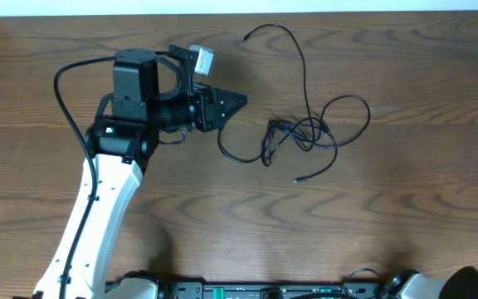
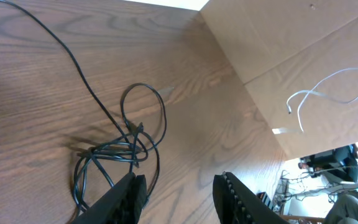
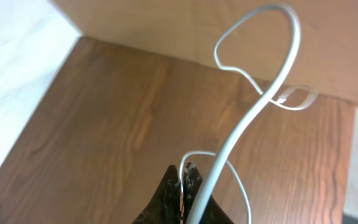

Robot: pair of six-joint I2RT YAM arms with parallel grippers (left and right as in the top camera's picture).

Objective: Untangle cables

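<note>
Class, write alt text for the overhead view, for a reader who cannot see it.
A robot arm reaches across a wooden table, its left gripper pointing right toward a loose tangle of thin black cables. One cable loops up toward the far edge; another curls back near the gripper.
</note>
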